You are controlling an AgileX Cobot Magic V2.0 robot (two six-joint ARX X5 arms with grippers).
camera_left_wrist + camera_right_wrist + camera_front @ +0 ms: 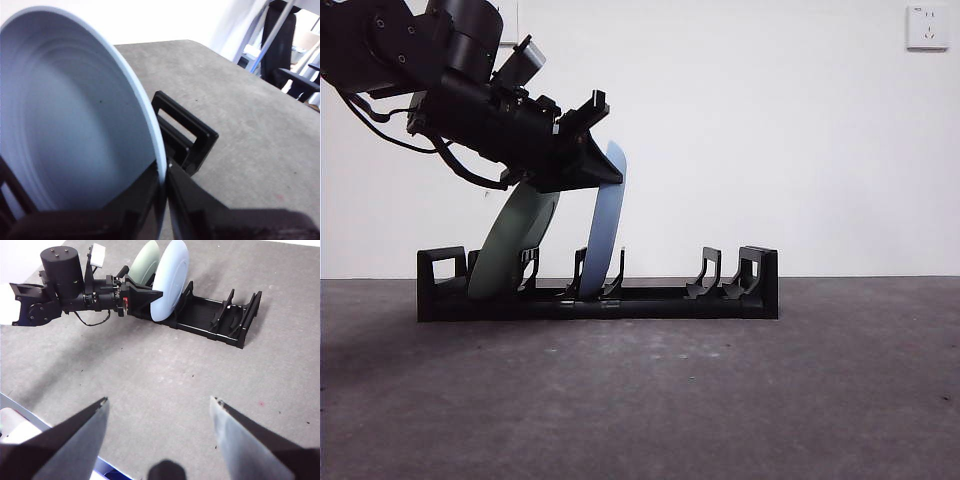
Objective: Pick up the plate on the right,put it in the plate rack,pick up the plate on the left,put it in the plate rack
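A pale blue plate (604, 235) stands on edge in a middle slot of the black plate rack (650, 302), tilted slightly. My left gripper (608, 168) reaches in from the upper left and is shut on the plate's upper rim; up close its jaws pinch the thin rim (161, 165) of the blue plate (75, 125). A green plate (510, 245) leans in the slot beside it, toward the rack's left end. My right gripper (160, 405) hangs open over bare table, well away from the rack (215, 315), holding nothing.
The rack's right slots (720, 275) hold nothing. A wall socket (927, 27) sits high on the back wall. A white and blue object (15, 427) lies at the table's edge near my right gripper. Chairs (287, 60) stand beyond the table.
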